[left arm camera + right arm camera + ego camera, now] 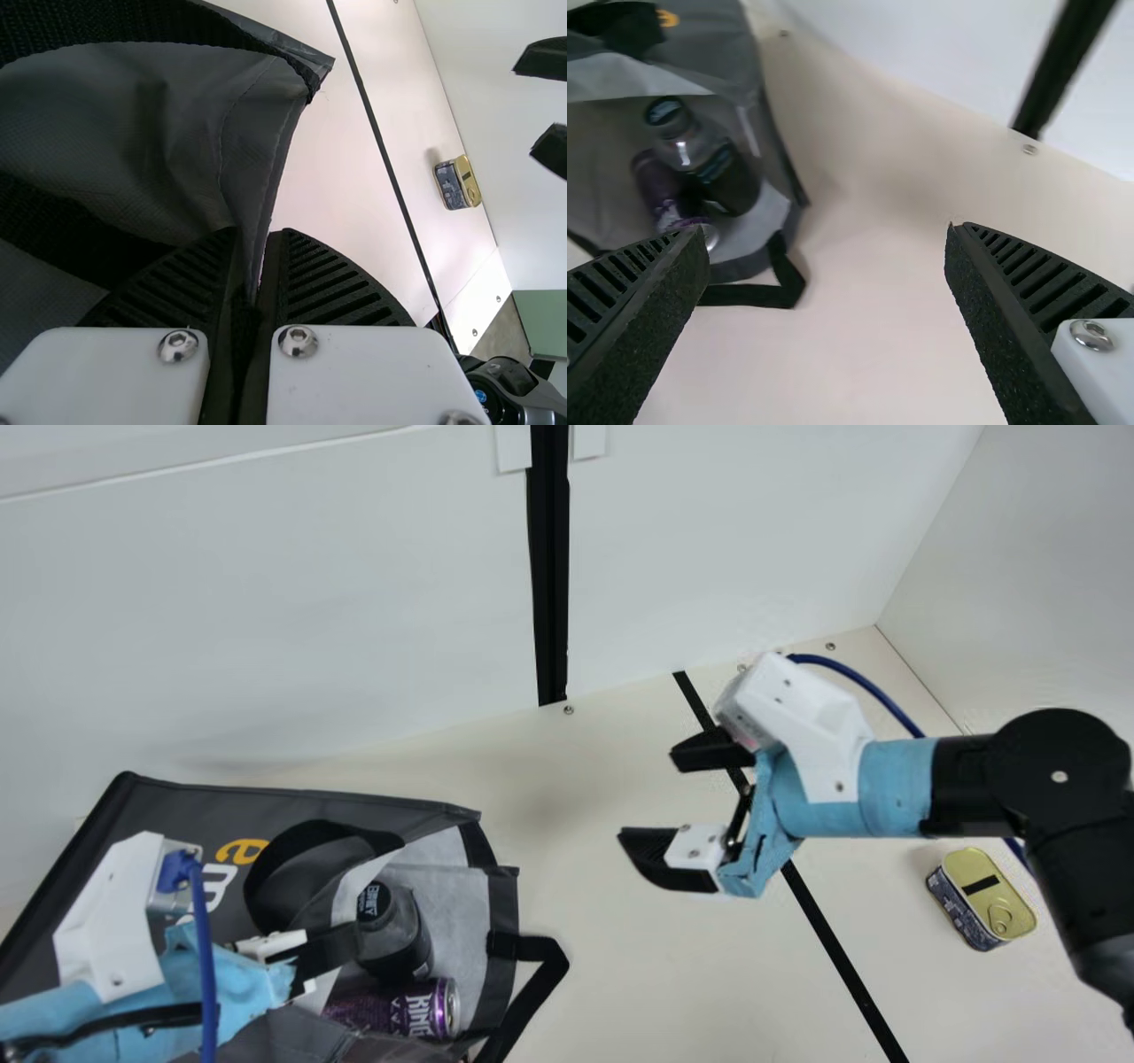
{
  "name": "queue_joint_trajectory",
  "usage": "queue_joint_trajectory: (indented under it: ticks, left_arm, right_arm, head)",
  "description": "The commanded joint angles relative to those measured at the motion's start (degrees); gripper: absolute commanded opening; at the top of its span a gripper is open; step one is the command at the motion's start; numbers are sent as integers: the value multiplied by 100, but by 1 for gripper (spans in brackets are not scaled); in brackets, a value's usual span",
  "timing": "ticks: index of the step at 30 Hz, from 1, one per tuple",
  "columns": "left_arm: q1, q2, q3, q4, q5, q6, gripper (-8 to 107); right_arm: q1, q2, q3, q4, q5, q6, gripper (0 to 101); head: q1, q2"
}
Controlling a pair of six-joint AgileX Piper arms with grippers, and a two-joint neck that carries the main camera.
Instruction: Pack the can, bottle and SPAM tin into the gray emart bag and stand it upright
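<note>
SPAM tin (pixel 988 895): on the table (pixel 620 974) at the right, pull-ring lid up; likely dense and stiff, its smooth sides a bit slippery. Pinch it low across the narrow width.
Right gripper (pixel 651 794): fingers spread with nothing between; it must swing back to the tin, whose own arm passes close beside it.
Carrying room: the stretch from tin to bag mouth should allow a level move.
Bottle (pixel 396 939) and can (pixel 434 1007): inside the bag, lying at its mouth.
Gray emart bag (pixel 372 802): limp, on its side; its loose strap (pixel 551 957) could snag.
Left gripper (pixel 255 232): clamped on the bag's edge, apparently one layer.
</note>
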Motion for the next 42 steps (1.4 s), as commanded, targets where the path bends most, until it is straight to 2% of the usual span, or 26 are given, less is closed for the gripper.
queue_joint_trajectory:
  ticks: [1,14,23,32,42]
  left_arm:
    - [0,0,0,0,0,0,-8]
    - [0,0,0,0,0,0,-8]
    - [0,0,0,0,0,0,-8]
    - [0,0,0,0,0,0,-8]
    - [0,0,0,0,0,0,-8]
  right_arm:
    - [-102,-44,-3,-177,-129,135,95]
    - [-441,-472,-74,-1297,-649,1181,95]
    - [-567,-797,-117,-2385,-826,2153,95]
    - [-525,-1048,-232,-3460,-785,3145,95]
    - [-354,-1244,-402,-4529,-578,4126,95]
  head:
    - [-121,-5]
    - [-121,-5]
    - [-121,-5]
    - [-121,-5]
    - [-121,-5]
